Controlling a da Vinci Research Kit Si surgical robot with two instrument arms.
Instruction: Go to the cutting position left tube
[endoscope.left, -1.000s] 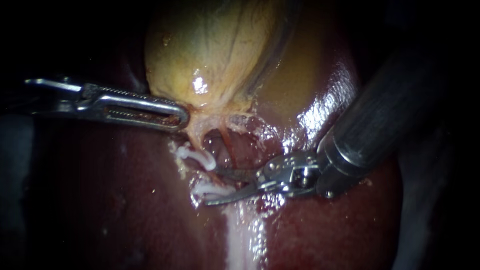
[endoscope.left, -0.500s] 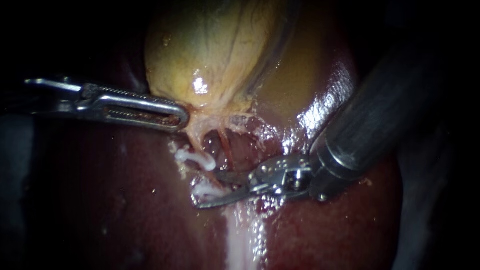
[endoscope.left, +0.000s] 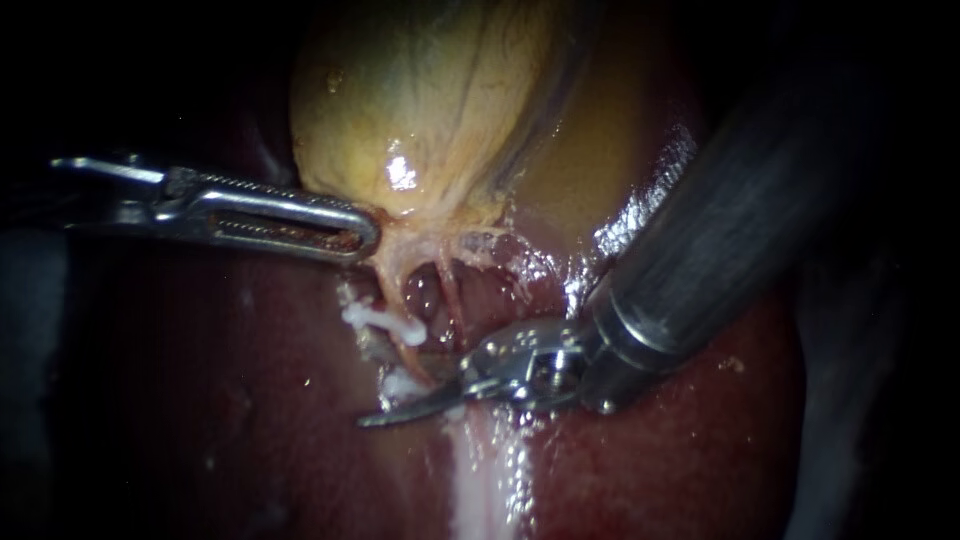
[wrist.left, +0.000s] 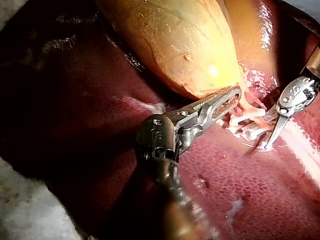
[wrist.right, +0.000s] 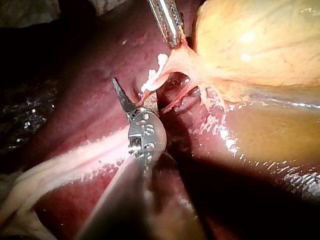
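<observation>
Right instrument (endoscope.left: 412, 392) jaws spread apart, blades straddling left tube (endoscope.left: 405, 350), nothing pinched. Tube runs from gallbladder (endoscope.left: 420, 100) neck down over liver (endoscope.left: 250, 420). Blades sit between upper white clip (endoscope.left: 385, 322) and lower white clip (endoscope.left: 398, 380). Left instrument (endoscope.left: 365, 235) jaws clamped on gallbladder neck tissue, just above tube.

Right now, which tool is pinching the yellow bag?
The left instrument: its jaws are shut on the gallbladder. The right instrument has open jaws by the white clips.
</observation>
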